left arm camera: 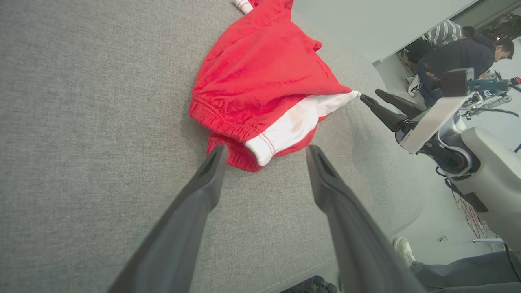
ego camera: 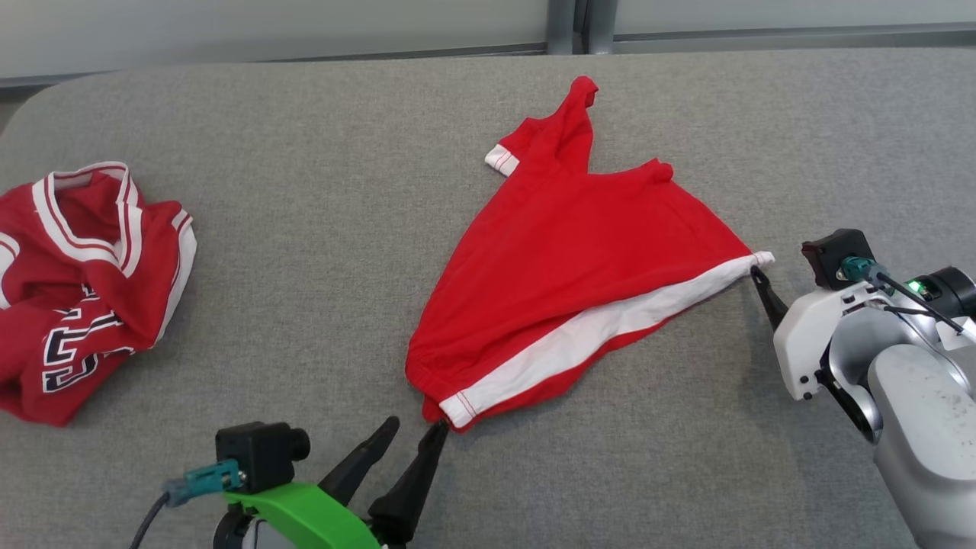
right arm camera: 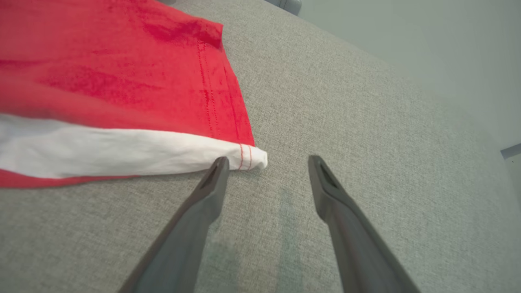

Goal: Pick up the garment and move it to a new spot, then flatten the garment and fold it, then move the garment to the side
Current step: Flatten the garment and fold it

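Head view: item one, the garment [ego camera: 579, 282], red shorts with a white stripe, lies near the middle of the grey padded surface [ego camera: 305, 137], roughly spread but bunched and twisted at its far end. My left gripper [ego camera: 417, 424] sits at the near waistband corner, fingers apart. My right gripper [ego camera: 761, 284] points at the white hem corner on the right, with one finger clear here. I judge the step to be flattening: the move to a new spot looks done and no fold is made. Item two, a crumpled red jersey [ego camera: 84, 282], lies well apart at the left edge, out of the way but taking up that side. Left wrist view: both fingers are spread with nothing clamped between them, and the waistband corner lies just beyond the tips. Across the surface the other claw rests at the stripe's end. Beyond the edge are a person [left arm camera: 464, 61] bent over and a shoe [left arm camera: 403, 247] low by the surface's edge, neither near the work. Right wrist view: the fingers are wide and empty, the left tip just beside the hem corner, which pokes into the gap. Next move, as I read it: shift each claw to bracket its corner, close, then draw apart to smooth the far bunching.
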